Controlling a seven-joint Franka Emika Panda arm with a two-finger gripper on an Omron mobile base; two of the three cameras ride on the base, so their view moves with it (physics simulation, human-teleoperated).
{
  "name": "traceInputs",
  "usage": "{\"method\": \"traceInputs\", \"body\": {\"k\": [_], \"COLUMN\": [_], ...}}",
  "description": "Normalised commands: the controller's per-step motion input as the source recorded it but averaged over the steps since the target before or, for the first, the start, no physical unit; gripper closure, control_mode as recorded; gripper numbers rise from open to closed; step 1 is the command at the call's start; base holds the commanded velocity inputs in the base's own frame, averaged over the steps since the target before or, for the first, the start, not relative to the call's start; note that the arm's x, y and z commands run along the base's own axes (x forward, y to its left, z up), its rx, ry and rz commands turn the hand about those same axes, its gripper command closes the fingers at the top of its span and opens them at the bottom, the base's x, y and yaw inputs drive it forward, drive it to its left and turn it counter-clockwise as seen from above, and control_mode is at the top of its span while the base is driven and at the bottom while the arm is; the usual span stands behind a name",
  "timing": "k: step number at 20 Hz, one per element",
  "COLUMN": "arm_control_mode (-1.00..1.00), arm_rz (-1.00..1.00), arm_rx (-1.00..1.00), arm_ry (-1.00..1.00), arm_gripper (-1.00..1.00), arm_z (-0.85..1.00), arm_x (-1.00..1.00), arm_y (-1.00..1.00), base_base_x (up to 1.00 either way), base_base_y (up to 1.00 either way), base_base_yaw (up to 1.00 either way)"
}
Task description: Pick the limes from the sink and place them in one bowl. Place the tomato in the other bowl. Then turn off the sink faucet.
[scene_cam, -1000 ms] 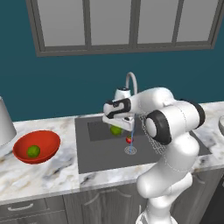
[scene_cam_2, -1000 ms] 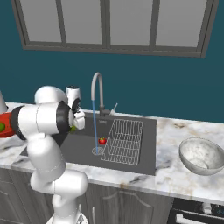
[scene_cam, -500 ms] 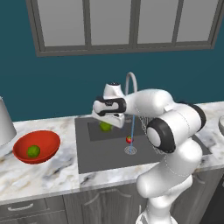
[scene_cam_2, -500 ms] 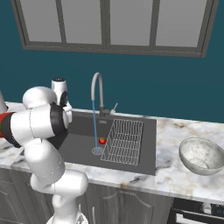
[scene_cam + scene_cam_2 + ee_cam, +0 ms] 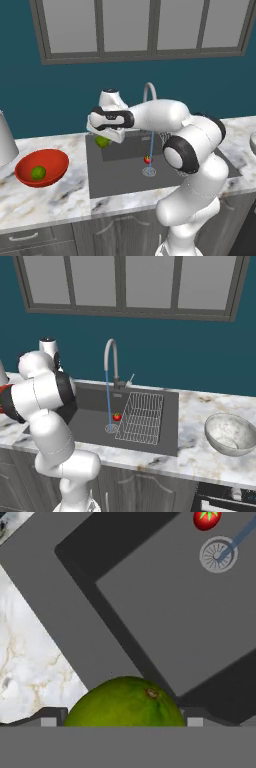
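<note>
While water runs in a thin blue stream from the silver gooseneck faucet point(image 5: 112, 358) onto the round drain point(image 5: 218, 554), the marbled table point(image 5: 55, 192) stretches across the kitchen with the dark grey sink point(image 5: 120, 172) set into it, and my white arm reaches over the sink's left rear corner. A wire rack point(image 5: 141, 417) fills the right part of the basin in the right base view. On the table to the left of the sink sits the broad red-orange bowl point(image 5: 26, 176), with one lime point(image 5: 38, 173) already resting inside it; well apart on the right side of the sink stands the pale grey-white bowl point(image 5: 231, 434). My end effector point(image 5: 103, 138) hangs above the sink's left edge, its fingers closed on the second lime point(image 5: 125, 703), which sits between the two dark tips in the hand view and shows as a green ball under the hand in the left base view, clear of the basin floor. The tomato point(image 5: 147, 159) lies on the sink floor just beside the drain, close to where the water falls.
</note>
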Motion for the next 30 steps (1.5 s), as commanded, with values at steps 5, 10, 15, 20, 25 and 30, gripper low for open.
{"method": "traceInputs", "body": {"k": [5,10,15,20,25,30], "arm_control_mode": [-1.0,-1.0,-1.0,-1.0,-1.0,-1.0], "arm_rz": [0.0,0.0,0.0,0.0,0.0,0.0], "arm_rx": [0.0,0.0,0.0,0.0,0.0,0.0], "arm_ry": [0.0,0.01,0.0,0.0,0.0,0.0], "arm_gripper": [1.0,1.0,1.0,1.0,1.0,1.0], "arm_z": [0.01,0.05,0.04,0.0,0.0,-0.2], "arm_x": [0.0,-0.01,-0.09,-0.2,-0.13,0.0], "arm_y": [0.8,0.71,0.62,0.56,0.44,0.27], "base_base_x": [0.0,0.0,0.0,0.0,0.0,0.0], "base_base_y": [0.0,0.0,0.0,0.0,0.0,0.0], "base_base_yaw": [0.0,0.0,0.0,0.0,0.0,0.0]}}
